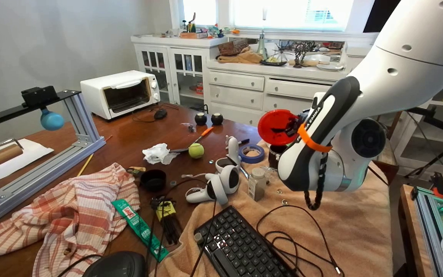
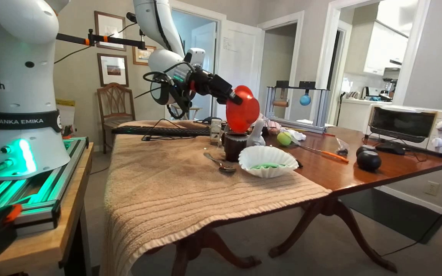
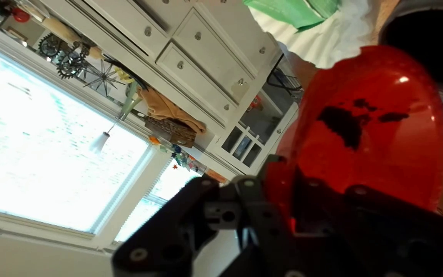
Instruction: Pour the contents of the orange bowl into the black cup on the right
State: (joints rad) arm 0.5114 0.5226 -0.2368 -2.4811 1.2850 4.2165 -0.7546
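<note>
I hold the orange bowl tipped on edge, right above the black cup.

My jaws are drawn together on the bowl's rim, with only its thin wall between them; the cup stands upright on the towel spread over the desk, its mouth just below the bowl's low edge, though whether the two touch I cannot tell. In the wrist view dark bits cling inside the bowl, so I judge the pour unfinished. I should centre that low edge over the cup's narrow mouth, tilt a little further, and give short, gentle shakes without knocking the cup. Anything stray would likely land near the paper filter or the spoon.
</note>
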